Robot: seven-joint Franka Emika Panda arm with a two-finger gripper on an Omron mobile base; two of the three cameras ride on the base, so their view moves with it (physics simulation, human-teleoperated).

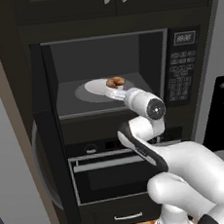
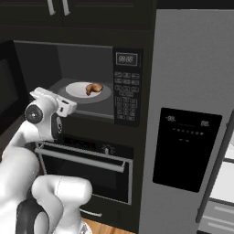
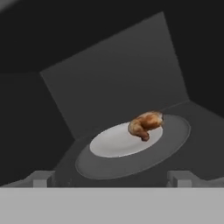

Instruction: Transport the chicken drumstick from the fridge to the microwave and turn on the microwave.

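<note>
Chicken drumstick, a small golden-brown lumpy piece, lies on the white plate on the grey round turntable inside the open microwave. In the left base view the drumstick sits toward the right side of the turntable; in the right base view the drumstick appears on the disc, to the left of the keypad and below the small digital display. The microwave door stands swung open at the left, edge-on to the left base camera. The gripper is held in front of the cavity opening, aimed at the turntable; its two fingertips stand wide apart at the bottom of the hand view, with nothing between them and the drumstick well beyond them, untouched. The arm's wrist lies just outside the lower front edge of the cavity. Below the microwave is a black oven with a horizontal bar handle. To the right stands the grey-silver fridge with its black dispenser panel.
</note>
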